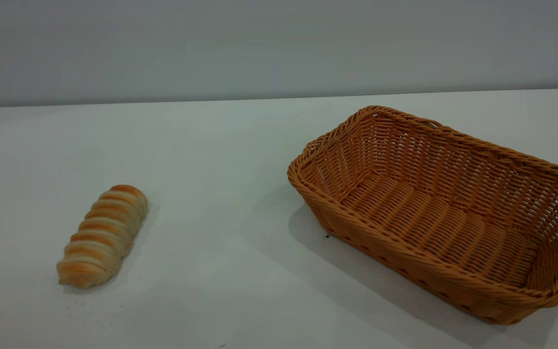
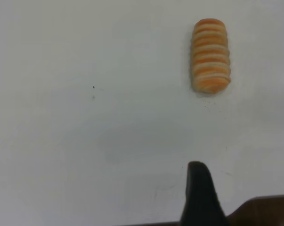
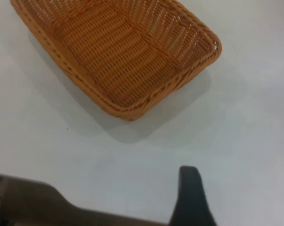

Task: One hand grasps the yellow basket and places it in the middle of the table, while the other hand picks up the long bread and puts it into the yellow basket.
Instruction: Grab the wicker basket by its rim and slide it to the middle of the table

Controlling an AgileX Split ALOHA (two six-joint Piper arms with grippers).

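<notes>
Exterior view shows nothing grasped yet: the long bread (image 1: 102,236) lies left on the table (image 1: 221,203), the yellow basket (image 1: 443,213) empty at right, awaiting a rim grasp; finger spacing I cannot tell.

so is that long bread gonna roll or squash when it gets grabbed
The long bread lies flat on the table and looks rounded, so a sideways nudge might roll it. Its puffy spiral ridges suggest a soft, light loaf that could dent under a tight pinch.

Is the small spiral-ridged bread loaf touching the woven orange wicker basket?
Apart. The exterior view shows the long bread lying at the left and the yellow basket at the right, with bare white table between them.
</notes>
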